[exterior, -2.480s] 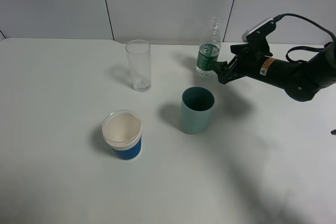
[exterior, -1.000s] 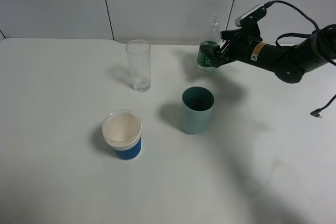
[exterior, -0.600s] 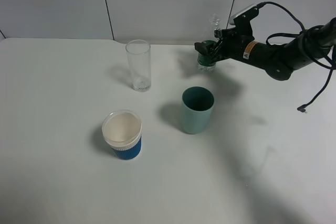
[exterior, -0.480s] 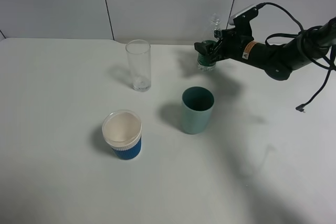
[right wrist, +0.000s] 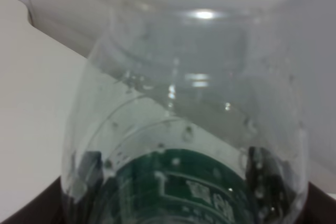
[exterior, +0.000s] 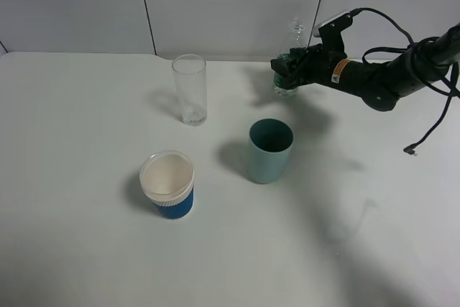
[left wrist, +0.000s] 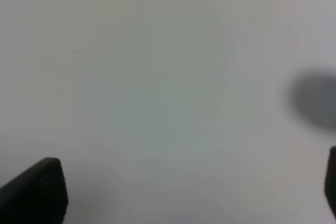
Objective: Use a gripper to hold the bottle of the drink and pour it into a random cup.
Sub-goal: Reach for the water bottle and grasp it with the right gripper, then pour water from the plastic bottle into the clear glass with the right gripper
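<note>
The bottle of the drink (exterior: 293,37) stands upright at the back of the white table (exterior: 86,249), right of centre. My right gripper (exterior: 286,70) reaches in from the right and is shut on the bottle's green label. The right wrist view is filled by the clear bottle (right wrist: 189,103), with its green label low in the picture and dark jaws on either side. The cup, a tall clear glass tumbler (exterior: 190,90), stands empty to the left of the bottle. My left gripper (left wrist: 184,192) is open over bare table, with only its dark fingertips (left wrist: 37,192) showing.
A teal cup (exterior: 270,150) stands in front of the bottle, near the table's middle. A white-rimmed blue ribbed cup (exterior: 167,185) sits further forward and to the left. A black cable (exterior: 431,124) hangs from the right arm at the right.
My right gripper moved left onto the bottle with its jaws either side of the label, then closed on it. The cups have not moved.
</note>
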### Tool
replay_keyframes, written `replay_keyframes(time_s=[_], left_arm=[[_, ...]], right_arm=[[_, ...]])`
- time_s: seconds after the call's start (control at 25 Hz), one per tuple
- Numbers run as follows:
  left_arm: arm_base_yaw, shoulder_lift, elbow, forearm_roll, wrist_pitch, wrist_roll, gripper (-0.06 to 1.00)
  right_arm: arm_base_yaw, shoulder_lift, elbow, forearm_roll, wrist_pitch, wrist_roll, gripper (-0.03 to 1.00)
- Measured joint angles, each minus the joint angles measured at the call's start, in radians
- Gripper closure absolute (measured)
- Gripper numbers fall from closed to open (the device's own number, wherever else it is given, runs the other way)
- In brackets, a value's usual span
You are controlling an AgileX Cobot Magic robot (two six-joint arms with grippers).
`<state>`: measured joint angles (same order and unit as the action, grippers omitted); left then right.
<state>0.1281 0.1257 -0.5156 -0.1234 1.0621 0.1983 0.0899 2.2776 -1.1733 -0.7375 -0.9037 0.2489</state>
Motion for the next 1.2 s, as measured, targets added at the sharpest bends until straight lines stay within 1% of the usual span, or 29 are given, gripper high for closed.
replay_keyframes(time_s=[0.32,0.44,0.6,0.8,0.92,1.2], left_arm=[[0.0,0.0,0.0,0.0,0.0,0.0,-0.05],[0.0,0.0,0.0,0.0,0.0,0.0,-0.05],[0.0,0.0,0.0,0.0,0.0,0.0,-0.05],[0.0,0.0,0.0,0.0,0.0,0.0,-0.05],[0.0,0.0,0.0,0.0,0.0,0.0,-0.05],[0.0,0.0,0.0,0.0,0.0,0.0,-0.05]], right_arm=[[0.007,0.0,0.0,0.001,0.003,0.001,0.4],[0.021,-0.006,0.0,0.003,0.022,0.001,0.4],[0.062,-0.04,0.0,0.005,0.108,-0.003,0.4],[0.115,-0.088,0.0,0.031,0.227,-0.048,0.4],[0.145,-0.112,0.0,0.041,0.282,-0.072,0.4],[0.214,-0.156,0.001,0.055,0.363,-0.094,0.4]])
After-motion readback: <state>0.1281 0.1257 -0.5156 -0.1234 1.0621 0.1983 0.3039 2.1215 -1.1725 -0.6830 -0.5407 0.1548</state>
